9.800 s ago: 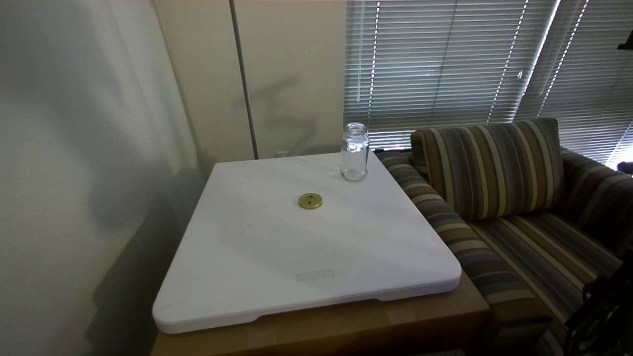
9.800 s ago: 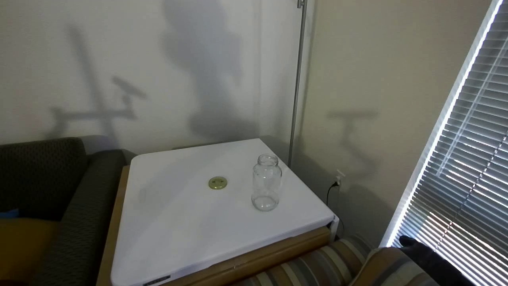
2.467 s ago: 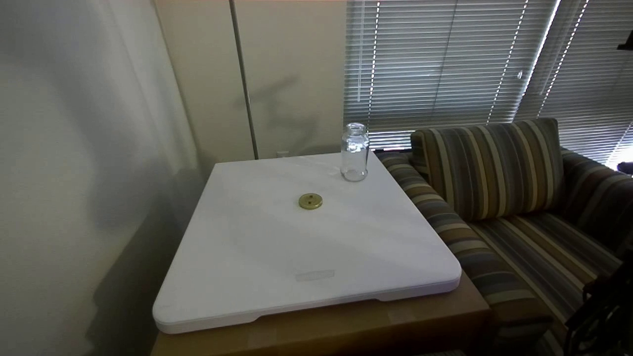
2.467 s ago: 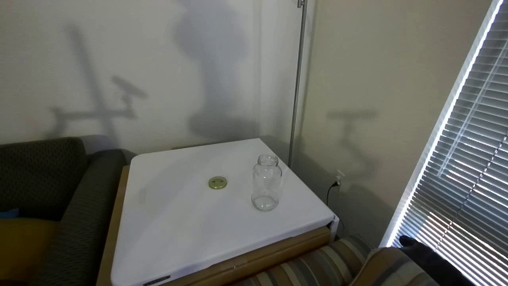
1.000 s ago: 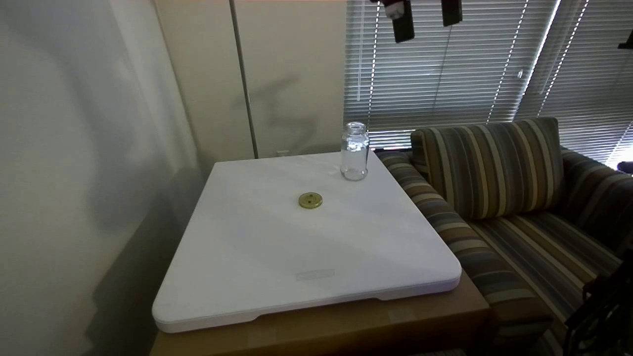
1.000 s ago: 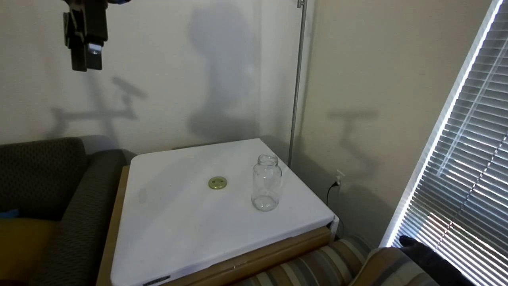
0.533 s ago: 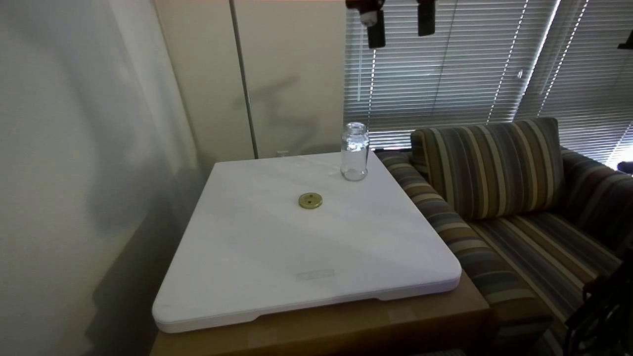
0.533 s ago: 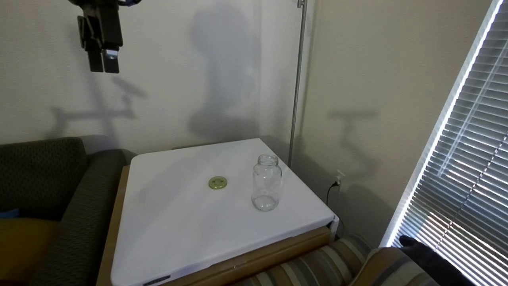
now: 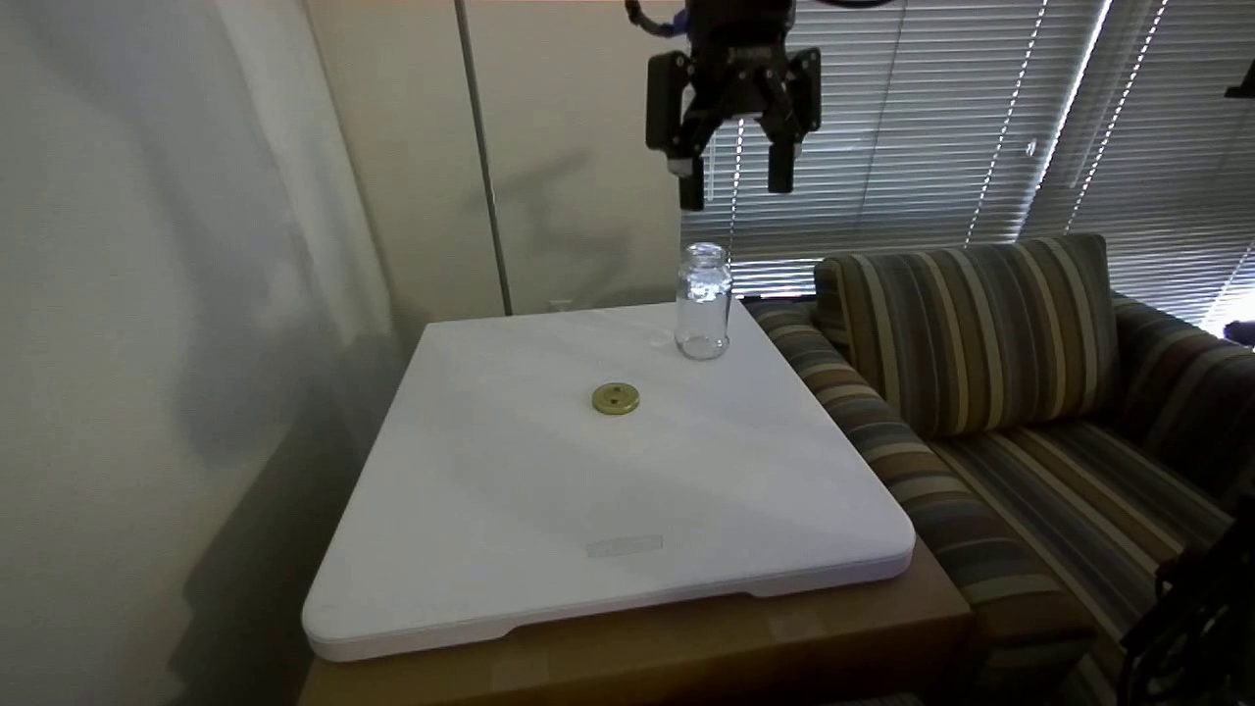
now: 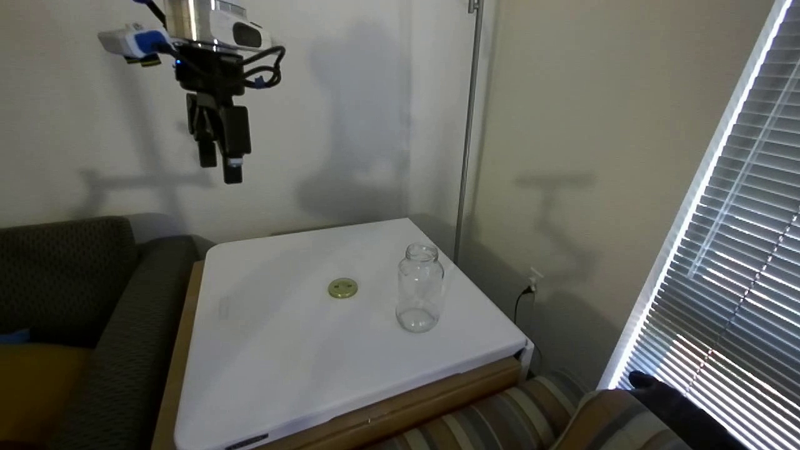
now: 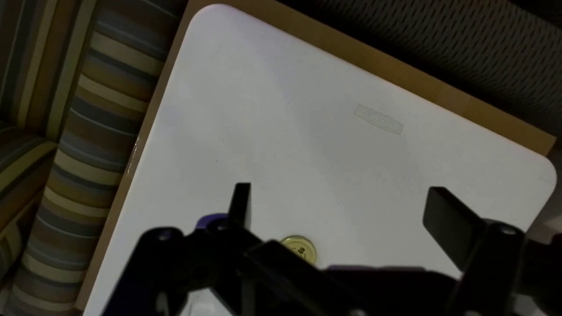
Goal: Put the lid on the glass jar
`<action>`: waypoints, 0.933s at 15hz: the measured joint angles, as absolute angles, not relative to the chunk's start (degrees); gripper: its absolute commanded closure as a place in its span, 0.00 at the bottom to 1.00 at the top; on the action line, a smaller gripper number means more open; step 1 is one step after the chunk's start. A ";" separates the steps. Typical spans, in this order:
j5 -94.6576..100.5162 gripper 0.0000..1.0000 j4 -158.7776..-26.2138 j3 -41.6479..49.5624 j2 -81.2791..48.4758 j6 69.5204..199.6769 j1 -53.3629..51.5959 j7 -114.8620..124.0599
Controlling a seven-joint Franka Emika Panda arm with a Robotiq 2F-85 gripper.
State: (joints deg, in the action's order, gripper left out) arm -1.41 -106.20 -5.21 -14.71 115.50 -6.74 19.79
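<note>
Lid [image 9: 616,398], one. Round, flat, gold, with small dark print on top; lies on the white table [image 9: 490,490], in from the edges.

Jar [image 10: 420,281], one. Clear glass, upright, open at the mouth (the lid lies near it, apart); stands on the same table, close to an edge.

Gripper [image 9: 736,194], one. Black, pointing downward, its two fingers spread with a wide gap between them. Hangs in the air above table height, apart from lid and jar in both exterior views; in the wrist view its body covers part of the lid.

Base [image 9: 647,652], one. Brown, under the table, showing along its edge.

Armchair [image 9: 966,338], one. Striped, just beside the table.

Couch [image 10: 62,275], one. Dark, at another side of the table.

Blinds [image 9: 912,137]. Lowered, with light between slats.

Pole [image 10: 469,144], one. Thin, grey, beyond the table.
</note>
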 measured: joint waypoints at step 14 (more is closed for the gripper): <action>-0.96 0.00 -104.25 -3.80 -21.08 127.28 -6.80 14.25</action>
